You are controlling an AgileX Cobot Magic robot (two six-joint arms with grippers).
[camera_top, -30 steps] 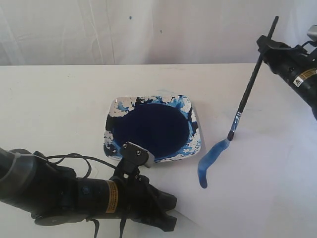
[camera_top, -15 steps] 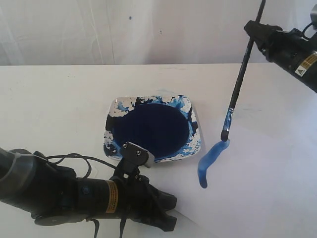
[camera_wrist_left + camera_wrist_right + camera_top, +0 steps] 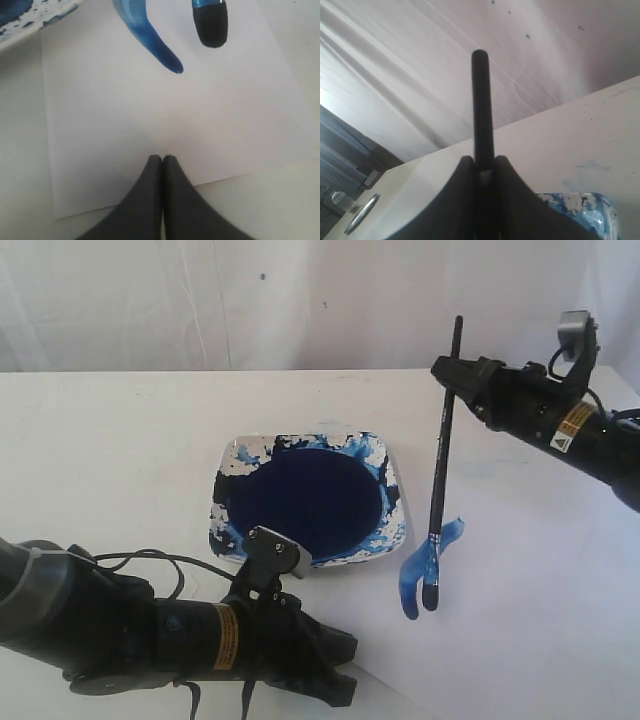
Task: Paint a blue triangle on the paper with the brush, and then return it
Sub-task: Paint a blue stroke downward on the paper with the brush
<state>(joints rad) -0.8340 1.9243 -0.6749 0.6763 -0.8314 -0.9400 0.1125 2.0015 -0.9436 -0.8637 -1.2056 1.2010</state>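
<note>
This looks to me like a robot lab bench: I work over a plain white table [image 3: 120, 440] backed by a hung, creased white cloth [image 3: 300, 300], and my black left arm [image 3: 120, 625] and right arm [image 3: 530, 405] each carry a yellow label

Black left arm [image 3: 120, 630] and right arm [image 3: 530, 410] carry yellow labels [image 3: 227, 637]; thin cables [image 3: 150, 558] loop off the left

white table [image 3: 100, 430] with paper [image 3: 520, 620], dish [image 3: 236, 456]
</note>
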